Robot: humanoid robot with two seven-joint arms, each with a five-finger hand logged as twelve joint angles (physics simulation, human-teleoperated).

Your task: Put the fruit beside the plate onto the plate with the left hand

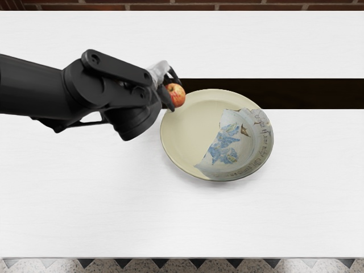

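On my feed the left arm (34, 85) comes in from the left edge, black and bulky, and reaches across the white table (182, 222) toward the plate (190, 136). The left hand (149, 95) is at the plate's far left edge, and its fingers (166, 77) are curled around the fruit (176, 94), so I read it as a firm grasp. The fruit is small and round, red with a yellow patch, and looks like an apple. It shows at the fingertips, right over the plate's far left rim. I cannot tell from this angle whether it touches the rim or is held clear above it.

The plate is round and cream-coloured, and it sits a little right of the table's middle. A blue pattern and some dark markings cover its right and near side, while the left half is bare. The wrist and palm lie over the table just left of the plate.

Behind the plate, a dark strip (301, 94) runs from the hand's far side out to the right edge. Along the far edge I see a line of brick wall (227, 5). At the near edge there is a speckled floor (170, 265).
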